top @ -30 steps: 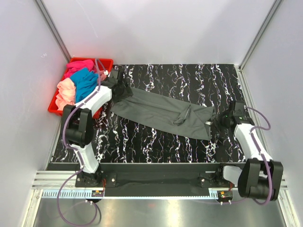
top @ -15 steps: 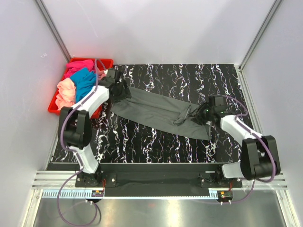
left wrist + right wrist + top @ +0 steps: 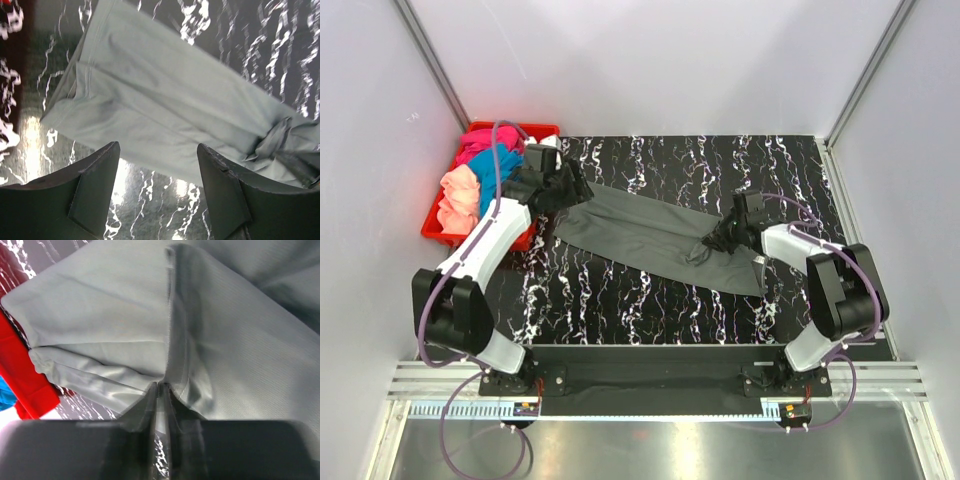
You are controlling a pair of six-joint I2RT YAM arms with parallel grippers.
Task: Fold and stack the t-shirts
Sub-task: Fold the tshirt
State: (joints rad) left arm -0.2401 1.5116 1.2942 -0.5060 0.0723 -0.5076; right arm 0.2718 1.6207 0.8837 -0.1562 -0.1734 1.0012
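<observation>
Fold of grey t-shirt (image 3: pixel 640 235) newly pinched by right gripper (image 3: pixel 157 390); left gripper (image 3: pixel 158 150) gapes.

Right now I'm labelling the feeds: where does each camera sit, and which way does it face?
Top: above, behind both arms, looking down at shirt and crate.
Left wrist: over the shirt's end, looking down; open left fingers.
Right wrist: low along the shirt; right fingers shut on a fold.
Shared: the shirt, in all three.
</observation>
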